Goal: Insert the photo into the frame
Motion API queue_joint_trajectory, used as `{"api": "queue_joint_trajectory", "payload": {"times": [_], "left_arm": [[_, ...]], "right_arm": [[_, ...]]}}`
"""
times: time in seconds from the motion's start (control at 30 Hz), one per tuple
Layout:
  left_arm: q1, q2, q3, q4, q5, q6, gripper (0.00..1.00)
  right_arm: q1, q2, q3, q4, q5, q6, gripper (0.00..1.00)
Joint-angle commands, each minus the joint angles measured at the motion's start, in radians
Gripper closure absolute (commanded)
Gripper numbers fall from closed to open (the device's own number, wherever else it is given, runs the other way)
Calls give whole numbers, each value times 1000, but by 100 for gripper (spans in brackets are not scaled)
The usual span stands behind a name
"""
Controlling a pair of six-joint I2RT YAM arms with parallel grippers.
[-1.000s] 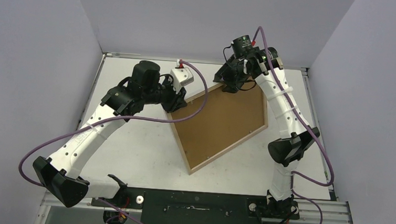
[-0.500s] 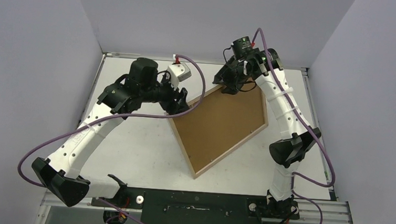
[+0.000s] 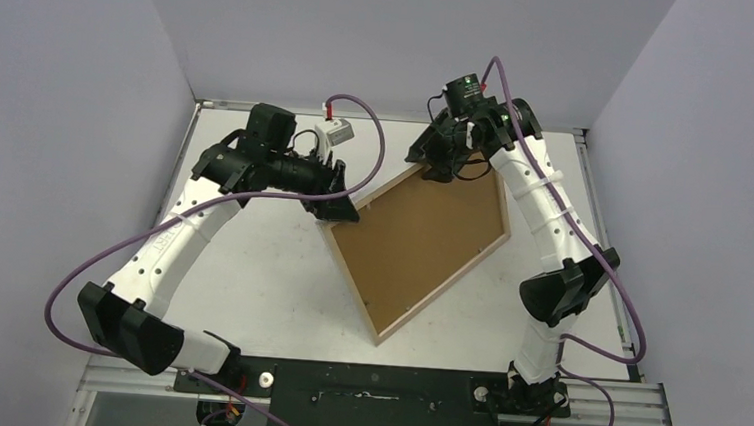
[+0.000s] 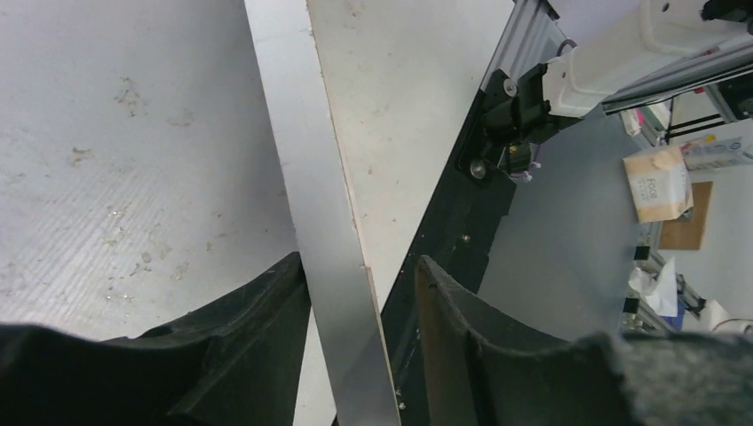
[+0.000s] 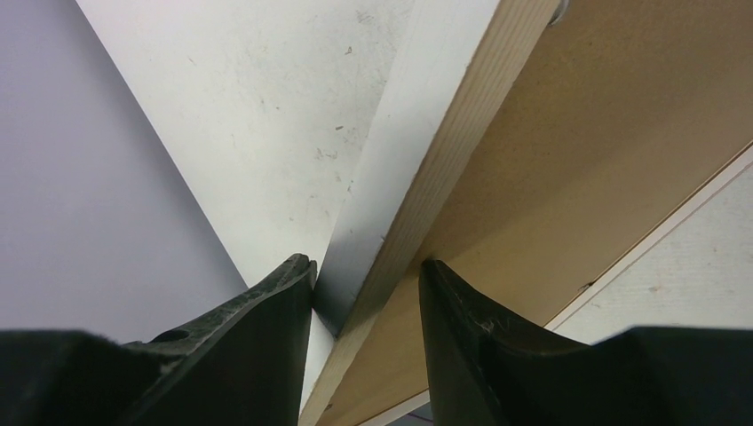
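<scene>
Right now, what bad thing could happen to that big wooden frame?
1. The left claw straddles the rim of the frame with a gap beside one finger, so it may not be gripping; that side could drop.
2. The right claw pinches only the thin rim near the middle of the far side, so the frame might twist loose.

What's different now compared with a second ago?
The left arm swung its wrist round, so the left tool now meets the frame side-on, astride its rim. The frame's near corner slid slightly toward the arms' bases. The right tool stays clamped on the far rim.
</scene>
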Motion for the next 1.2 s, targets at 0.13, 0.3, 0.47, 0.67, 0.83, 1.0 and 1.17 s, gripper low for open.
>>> {"api": "queue_joint_trajectory", "payload": {"times": [0.13,0.3,0.47,0.67,0.83,1.0,1.17], "left_arm": [[-1,13,56,-46,87,-11,75],[-25,39,64,-49,58,-10,64],[-49,66,74,-70,5,3,62],[-52,50,84,-61,-42,18,100],[-52,-9,128,-9,-177,96,100],[-53,-60,167,125,-397,201,100],[-53,-83,174,205,-459,312,100]], "right_arm": [[-5,-61,-9,96,-16,-18,80],[-6,-70,-24,103,-15,-8,80],[-6,-76,-40,132,-27,5,81],[-5,-69,-24,127,-41,0,79],[-9,-45,55,32,-10,-23,49],[-22,-66,66,101,-51,-9,31],[-44,-90,42,198,-126,-10,23]]}}
